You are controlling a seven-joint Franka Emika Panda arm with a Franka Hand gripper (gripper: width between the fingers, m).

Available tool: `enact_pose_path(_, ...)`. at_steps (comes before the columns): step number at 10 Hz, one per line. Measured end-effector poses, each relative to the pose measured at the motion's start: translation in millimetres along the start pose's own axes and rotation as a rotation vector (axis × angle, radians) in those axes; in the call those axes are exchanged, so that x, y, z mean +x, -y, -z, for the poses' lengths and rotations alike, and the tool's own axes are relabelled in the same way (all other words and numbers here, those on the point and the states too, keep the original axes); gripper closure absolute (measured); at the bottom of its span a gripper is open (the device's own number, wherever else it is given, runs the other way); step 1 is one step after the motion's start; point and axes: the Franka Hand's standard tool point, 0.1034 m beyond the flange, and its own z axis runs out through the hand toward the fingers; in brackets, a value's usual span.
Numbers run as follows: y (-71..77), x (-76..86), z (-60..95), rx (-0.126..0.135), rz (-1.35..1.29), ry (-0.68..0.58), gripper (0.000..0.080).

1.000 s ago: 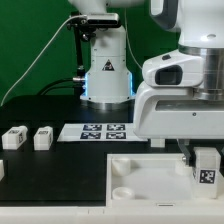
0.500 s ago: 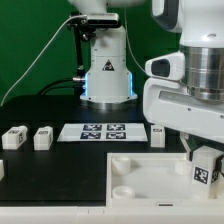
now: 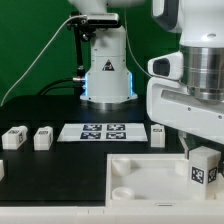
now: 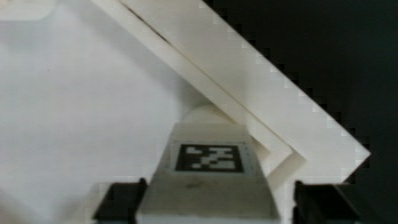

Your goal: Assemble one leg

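Observation:
My gripper [image 3: 203, 152] is around a leg [image 3: 203, 168], a small white block with a black-and-white tag, which stands in the exterior view's right corner of the large flat white panel [image 3: 150, 172]. In the wrist view the leg [image 4: 217, 160] sits between my two black fingertips [image 4: 123, 200], tag up, at the panel's [image 4: 89, 110] angled edge. Three more legs lie on the black table: two at the exterior view's left [image 3: 14, 137] [image 3: 42, 138] and one behind the panel [image 3: 158, 135].
The marker board [image 3: 103, 131] lies flat at the middle of the table. The arm's white base [image 3: 105, 70] stands behind it. Another white part [image 3: 2, 172] shows at the left edge. A round socket [image 3: 121, 188] sits in the panel's near corner.
My gripper with the leg has turned a little in the panel's corner. Nothing else has moved.

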Motion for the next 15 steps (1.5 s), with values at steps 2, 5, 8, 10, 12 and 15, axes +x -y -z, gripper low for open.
enact_pose_path(2, -1.3, 1.5, -0.6, -0.009, 0.301, -0.002, 0.0178)
enact_pose_path(5, -2.3, 3.0, 1.1, -0.04, 0.765, 0.006, 0.0151)
enact_pose_path(8, -2.6, -1.5, 2.5, -0.073, 1.125, 0.031, 0.015)
enact_pose_path(10, -6.8, 1.3, 2.7, -0.077, 1.348, 0.055, 0.015)
enact_pose_path(12, -8.4, 3.5, 2.4, -0.074, 1.457, 0.061, 0.015)
enact_pose_path(15, -8.7, 3.9, 2.4, -0.074, 1.454, 0.06, 0.0428)
